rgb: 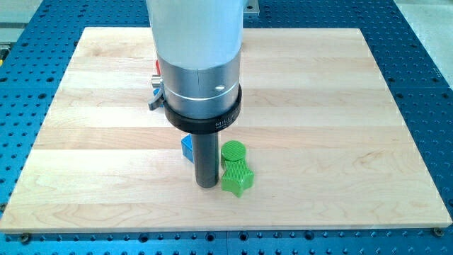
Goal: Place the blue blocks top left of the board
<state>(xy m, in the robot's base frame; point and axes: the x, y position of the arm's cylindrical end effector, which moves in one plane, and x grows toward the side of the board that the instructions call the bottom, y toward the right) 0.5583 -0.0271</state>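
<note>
You had the board (340,106) lying pale and mostly bare, with the arm (198,64) hanging over its middle and hiding a good part of it. There were no fingers on this rig, only a rod (206,159), so nothing could be open, shut or clamped. My tip (206,185) sat on the wood below centre, just beside the green star (237,178) on the view's right, perhaps touching it; I could not tell. The green cylinder (233,151) stood against the star, on its upper side.

The blue block (187,146), the one you wanted, peeked out at the rod's left, touching or nearly so, its shape mostly hidden. A bit of red (156,69) and a bit of blue (155,88) showed behind the arm's left edge, too covered to name.

To do this step well, I judged that you should have brought my tip round to the lower right of the blue block, clear of the greens, then pushed steadily toward the top left, correcting early if the block slid off the rod.
</note>
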